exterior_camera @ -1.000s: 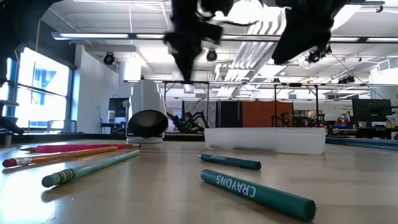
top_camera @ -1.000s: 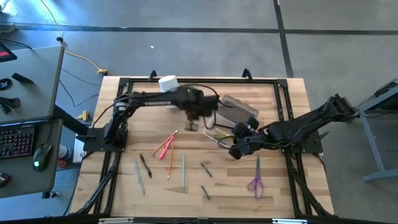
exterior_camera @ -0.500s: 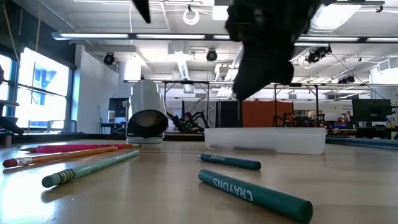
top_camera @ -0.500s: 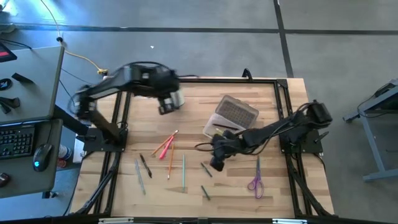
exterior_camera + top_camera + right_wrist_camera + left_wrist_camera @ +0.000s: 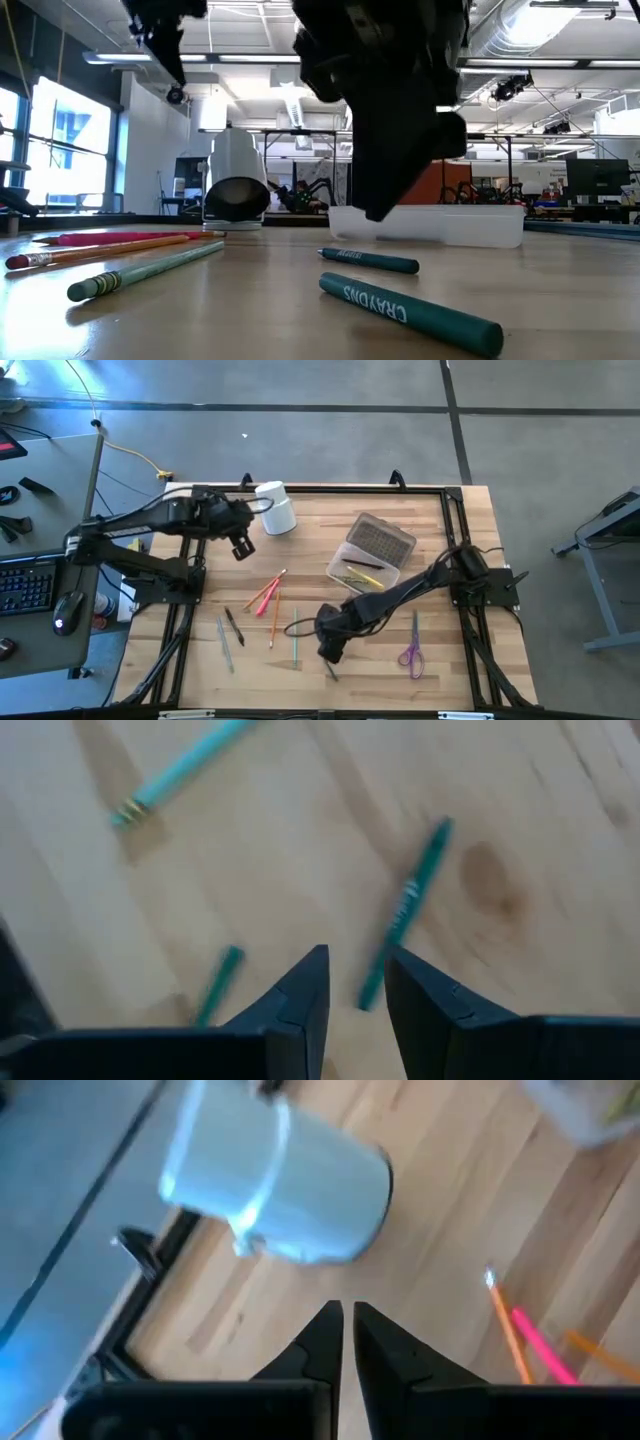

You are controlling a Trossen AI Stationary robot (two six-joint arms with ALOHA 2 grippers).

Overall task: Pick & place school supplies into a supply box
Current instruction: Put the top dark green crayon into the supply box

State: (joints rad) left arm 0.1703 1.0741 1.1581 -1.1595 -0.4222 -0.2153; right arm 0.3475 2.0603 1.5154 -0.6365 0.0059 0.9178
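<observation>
Your right gripper (image 5: 330, 650) hangs low over the front-middle of the table, fingers (image 5: 300, 995) parted by a narrow gap with nothing between them; a dark green crayon (image 5: 405, 910) lies on the wood just beyond the tips, a shorter green piece (image 5: 218, 982) beside it and a teal pencil (image 5: 185, 765) farther off. You'll find the supply box (image 5: 372, 550) right of centre toward the back, with a few pencils inside; its contents are too small to sort. Loose pencils (image 5: 268, 595) sit left of centre, purple scissors (image 5: 411, 653) to the right near the front. From the low view the right arm blocks a small part of the box. Your left gripper (image 5: 240, 547) is raised near the white cup (image 5: 275, 508), which stands upright, fingers (image 5: 325, 1342) nearly together and empty.
</observation>
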